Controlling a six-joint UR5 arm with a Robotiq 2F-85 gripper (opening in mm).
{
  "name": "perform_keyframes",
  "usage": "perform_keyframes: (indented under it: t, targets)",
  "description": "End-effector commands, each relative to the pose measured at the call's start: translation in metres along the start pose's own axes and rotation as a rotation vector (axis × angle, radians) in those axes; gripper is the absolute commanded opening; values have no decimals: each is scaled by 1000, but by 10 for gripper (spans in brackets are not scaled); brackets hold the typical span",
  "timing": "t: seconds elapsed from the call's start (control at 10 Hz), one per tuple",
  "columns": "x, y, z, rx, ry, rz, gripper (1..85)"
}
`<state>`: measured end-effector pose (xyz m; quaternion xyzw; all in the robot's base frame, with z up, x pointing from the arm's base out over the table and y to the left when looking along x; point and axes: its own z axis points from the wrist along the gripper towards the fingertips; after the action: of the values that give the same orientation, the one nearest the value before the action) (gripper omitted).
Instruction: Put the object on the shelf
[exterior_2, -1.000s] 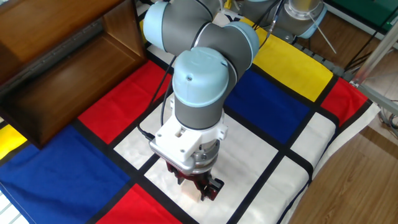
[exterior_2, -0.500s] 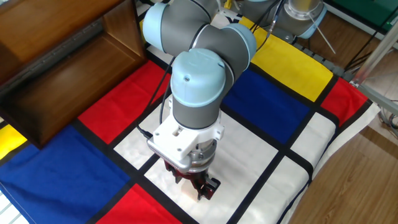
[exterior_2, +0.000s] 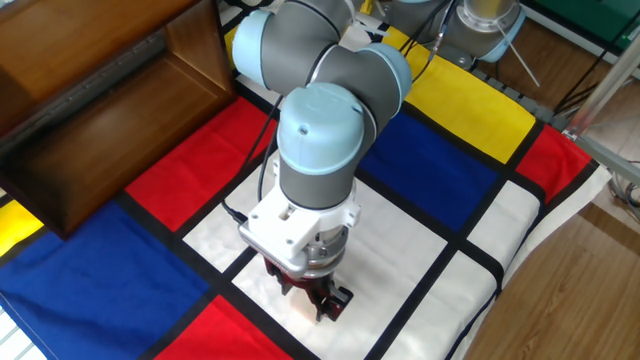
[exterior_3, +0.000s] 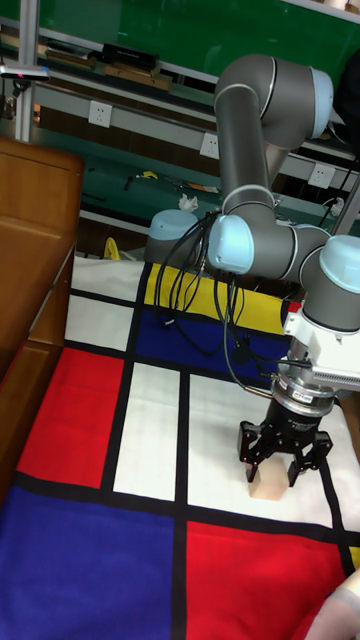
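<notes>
On the left of the table stands the shelf (exterior_2: 110, 110), dark brown, its boards well apart from the work. Across the colour-blocked cloth (exterior_2: 440, 160) the arm (exterior_2: 320, 130) reaches straight down over a white square, probably to take a top grasp. Its gripper (exterior_3: 282, 462) straddles the object (exterior_3: 267, 484), fingers wide around it; whether they grip it I cannot tell.

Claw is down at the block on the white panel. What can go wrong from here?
1. The claw straddles the block, and most of its near side shows; an off-centre grip might tip it on the cloth.
2. In the fixed view the arm hides part of the block, so the grip can't be checked there.
3. The shelf sits at the left edge of the table; a weak grip could drop it on the way.
</notes>
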<state>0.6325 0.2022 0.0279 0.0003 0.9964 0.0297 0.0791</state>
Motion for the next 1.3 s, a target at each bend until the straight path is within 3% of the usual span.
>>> perform_keyframes:
  t: [0.0, 0.7, 0.8, 0.9, 1.0, 1.1, 1.2]
  targets:
    - [-1, -1, 5, -4, -4, 18, 593]
    - [2, -2, 17, -1, -3, 57, 557]
    - [2, -1, 17, -1, -1, 83, 263]
    - [-3, 0, 16, 9, -9, 178, 83]
    - [-3, -2, 9, 23, -3, 176, 10]
    - [-4, 0, 0, 30, 1, 177, 10]
    - [-12, -4, -5, 47, -22, 167, 10]
